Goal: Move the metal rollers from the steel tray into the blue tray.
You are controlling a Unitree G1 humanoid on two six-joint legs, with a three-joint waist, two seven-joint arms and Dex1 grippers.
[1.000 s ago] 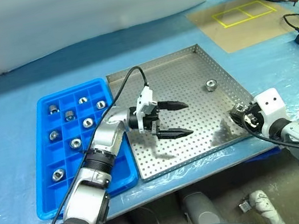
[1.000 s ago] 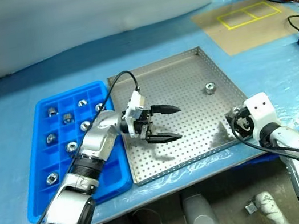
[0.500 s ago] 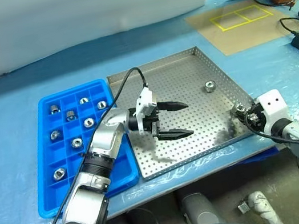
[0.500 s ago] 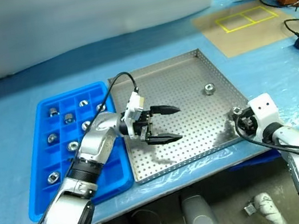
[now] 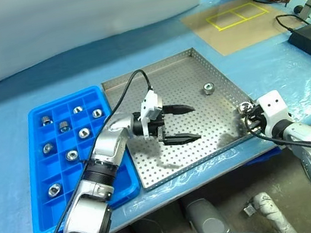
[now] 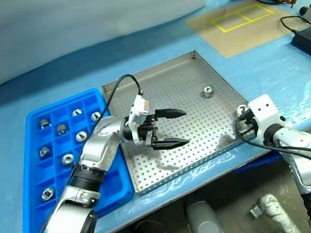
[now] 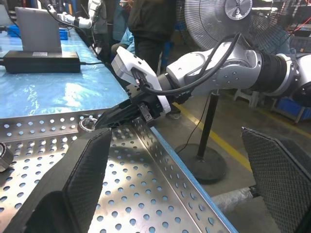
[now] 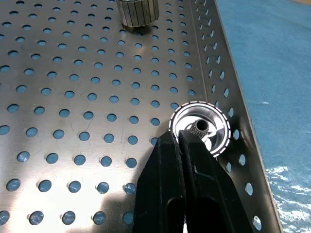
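Note:
The steel tray (image 5: 179, 79) lies mid-table with the blue tray (image 5: 69, 207) to its left, several metal rollers (image 5: 71, 155) in its compartments. One roller (image 5: 208, 88) stands on the perforated floor. Another roller (image 8: 200, 127) sits against the steel tray's right rim. My right gripper (image 8: 178, 137) is shut, its tips resting at that roller's near edge with nothing visible between the fingers. It also shows at the rim (image 5: 246, 116). My left gripper (image 5: 179, 125) hovers open over the steel tray's middle, pointing right, holding nothing.
A black power adapter (image 5: 310, 38) with cables lies at the far right. A brown sheet with yellow rectangles (image 5: 229, 19) is behind the steel tray. Beyond the table's right edge stand a person (image 7: 150, 24) and a fan (image 7: 243, 12).
My right gripper has gone from open to shut at the roller by the steel tray's right rim. The left gripper stayed put. The camera has turned, shifting the whole picture.

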